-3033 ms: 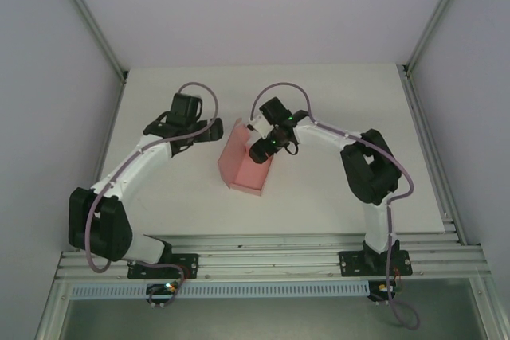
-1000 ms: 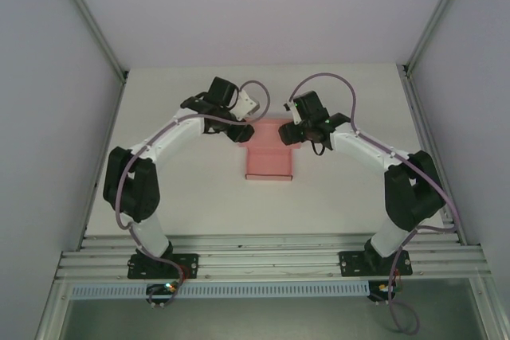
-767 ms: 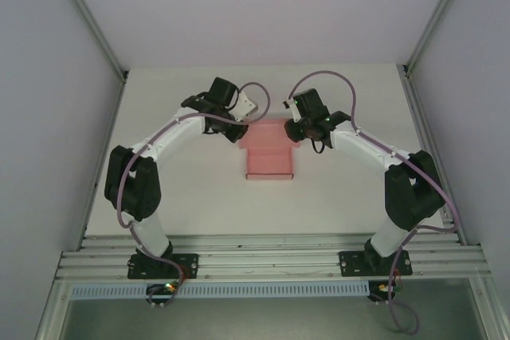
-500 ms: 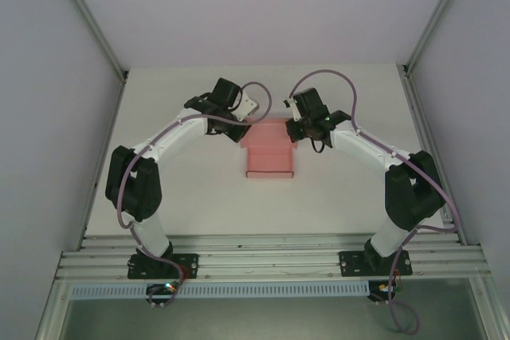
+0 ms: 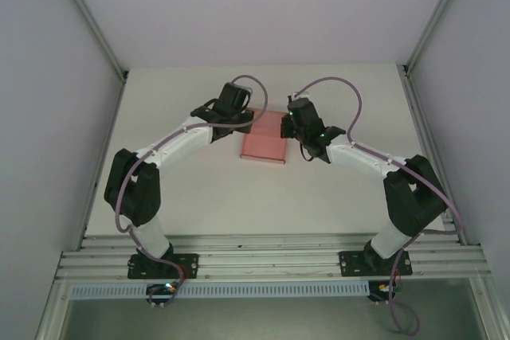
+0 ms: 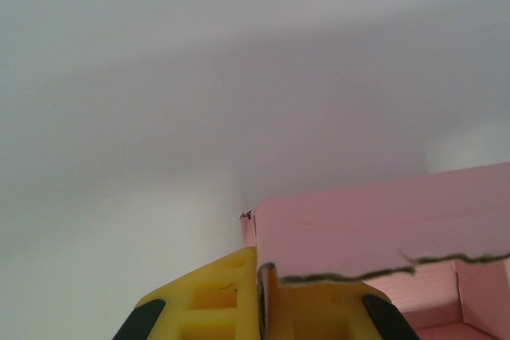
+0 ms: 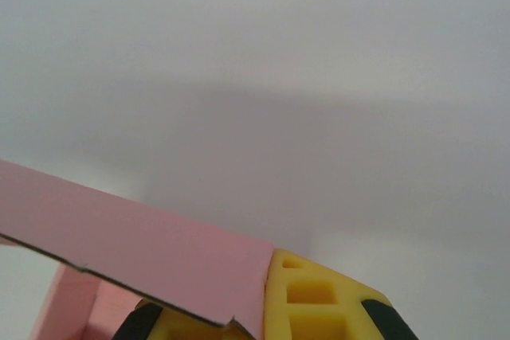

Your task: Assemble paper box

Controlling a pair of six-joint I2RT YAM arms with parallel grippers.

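The paper box (image 5: 264, 139) is a small low pink box on the white table, between my two grippers. My left gripper (image 5: 244, 122) is at its left back corner, my right gripper (image 5: 290, 128) at its right back corner. In the left wrist view the yellow fingers (image 6: 205, 302) are shut on a thin pink wall (image 6: 382, 224), left gripper (image 6: 260, 267) pinching the card edge. In the right wrist view my right gripper (image 7: 269, 262) is likewise shut on a pink wall (image 7: 135, 240), which covers one yellow finger (image 7: 319, 300) partly.
The white table (image 5: 199, 189) is bare around the box. Grey enclosure walls (image 5: 48, 117) rise on the left, the right and behind. An aluminium rail (image 5: 271, 259) carrying both arm bases runs along the near edge.
The box has moved a little towards the back and turned slightly. Both grippers moved with it, closing in on its back corners. Three seconds ago it stood tilted, with the open right gripper alone at it.
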